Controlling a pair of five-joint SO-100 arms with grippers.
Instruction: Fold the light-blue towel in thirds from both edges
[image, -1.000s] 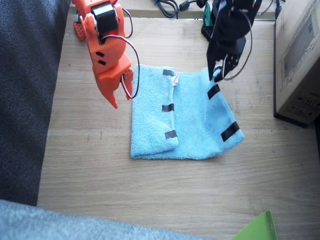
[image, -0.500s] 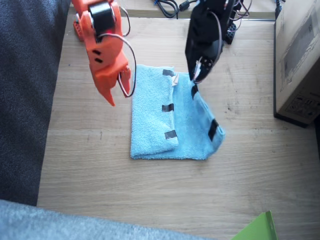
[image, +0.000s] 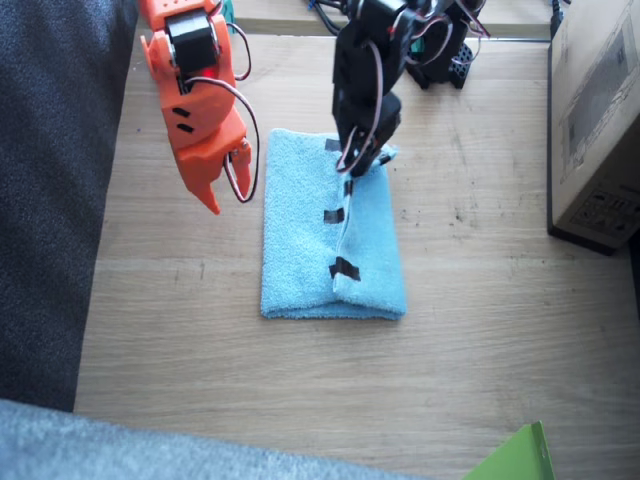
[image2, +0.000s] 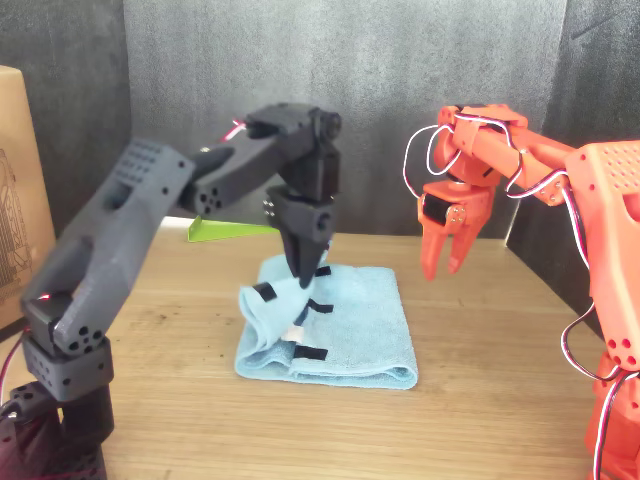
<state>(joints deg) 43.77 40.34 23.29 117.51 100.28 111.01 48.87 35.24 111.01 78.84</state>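
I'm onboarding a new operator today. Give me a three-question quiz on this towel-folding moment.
1. True or false: the right gripper is holding the towel.
2. Which arm is carrying an edge of the towel: A) left arm B) right arm C) neither?
3. Fill in: the short strips on the towel's edges are ____ in colour.

Key: 1. False, it hangs beside the towel, clear of it. 2. A, the left gripper has an edge pinched and lifted over the middle. 3. Black.
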